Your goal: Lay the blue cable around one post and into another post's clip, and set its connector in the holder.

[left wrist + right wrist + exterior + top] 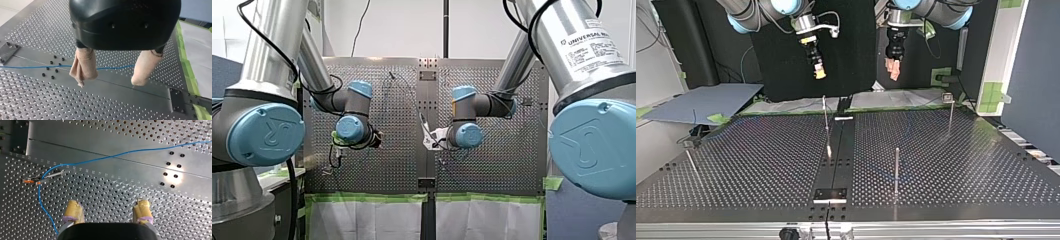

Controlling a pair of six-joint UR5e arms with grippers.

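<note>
The thin blue cable (130, 152) lies loose on the perforated table (112, 192). It curves past a slim post with an orange tip (37, 180) and runs back beside my right gripper (107, 207), whose yellow pads (73, 211) stand wide apart with nothing between them. In the left wrist view the blue cable (37, 67) crosses the table under my left gripper (108, 82), which hangs well above it, open, its beige pads (83, 66) empty. The top view shows my left gripper (894, 67) and my right gripper (819, 70) both high over the far edge. The cable's connector does not show.
Thin upright posts stand on the table: one at the middle (826, 125), one nearer the camera (896, 170), one at the far right (950, 115) and a short one at the left (691, 162). A small dark plate (831, 194) sits at the near edge.
</note>
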